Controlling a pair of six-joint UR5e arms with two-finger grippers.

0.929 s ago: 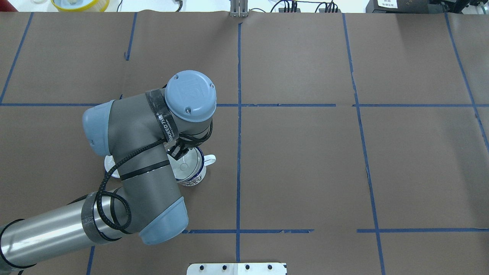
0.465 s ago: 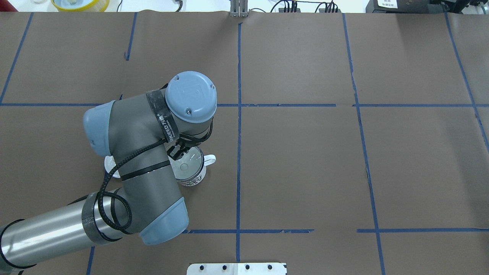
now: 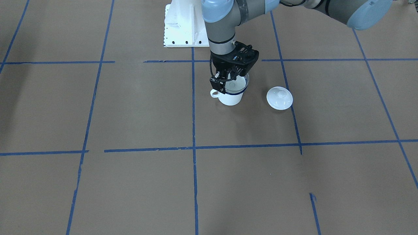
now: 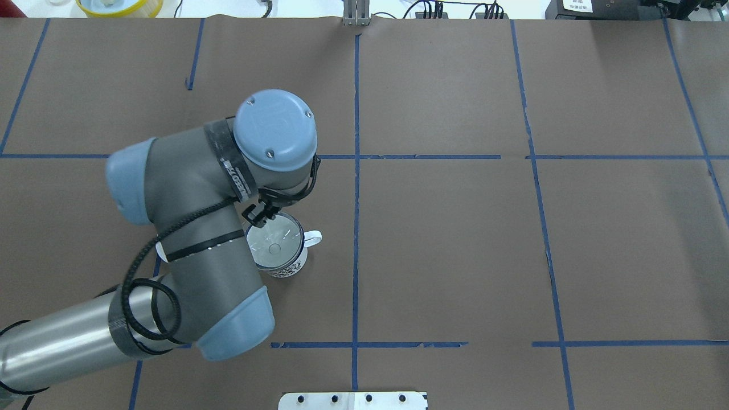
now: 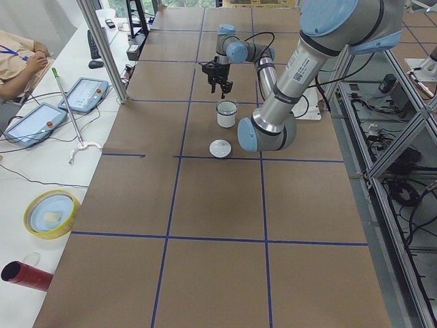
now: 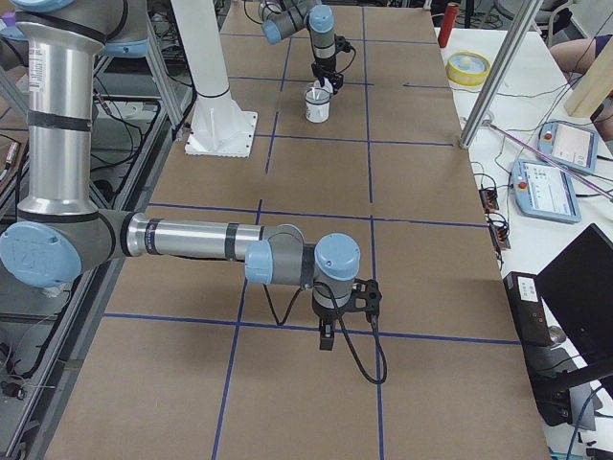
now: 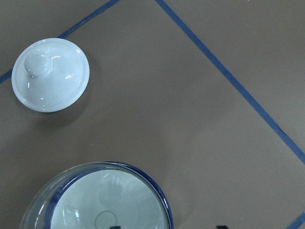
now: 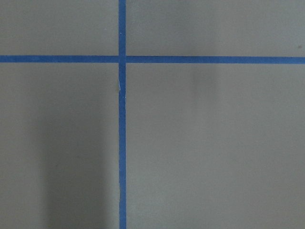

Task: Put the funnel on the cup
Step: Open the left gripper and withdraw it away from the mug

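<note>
The white cup (image 3: 231,97) with a dark blue rim stands on the brown table, its handle toward the table's middle. The clear funnel (image 3: 236,84) sits in its mouth, rim standing above the cup's rim; it shows in the overhead view (image 4: 275,242) and the left wrist view (image 7: 105,205). My left gripper (image 3: 225,80) hangs just above the funnel's edge, fingers apart and holding nothing. My right gripper (image 6: 326,335) shows only in the exterior right view, low over bare table far from the cup; it is open.
A white domed lid with a knob (image 3: 279,98) lies on the table beside the cup, also in the left wrist view (image 7: 50,75). Blue tape lines (image 4: 356,228) cross the brown cover. The robot's white base plate (image 3: 183,26) is behind the cup.
My left arm's wrist has risen and drifted left and away in the overhead view, taking the fingers off the funnel's rim. The funnel and cup have stayed put.
</note>
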